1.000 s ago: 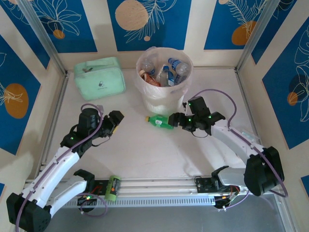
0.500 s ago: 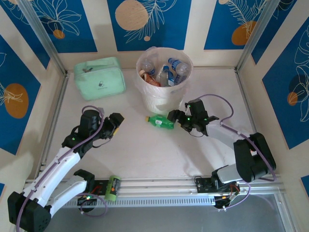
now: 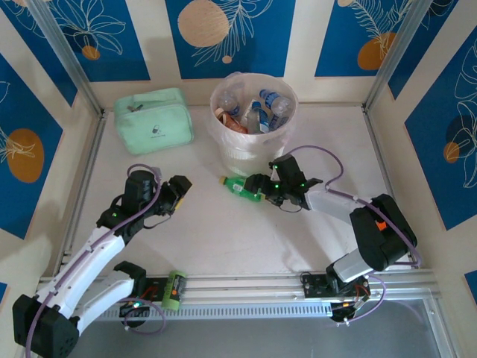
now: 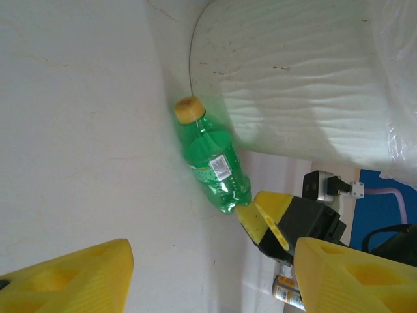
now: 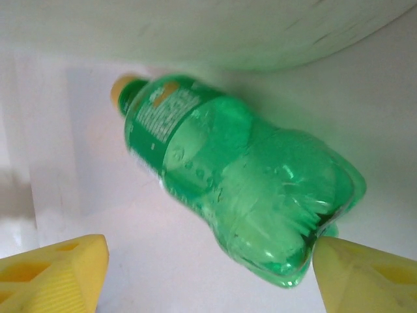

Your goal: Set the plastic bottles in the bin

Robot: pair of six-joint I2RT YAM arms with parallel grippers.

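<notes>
Green bottle, lying flat, cap leftward

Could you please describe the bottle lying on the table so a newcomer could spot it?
Find the round white ribbed plastic bin at the table's far side. At its foot lies a green plastic bottle, yellow-capped; its neighbouring bottles sit inside the bin.

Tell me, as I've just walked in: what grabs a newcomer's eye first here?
A bright green bottle with a yellow cap lies on its side on the white table, close by the foot of the white bin. The right pincer stands open at its base. The bin holds several more bottles; a mint-green pouch sits to its left.
</notes>
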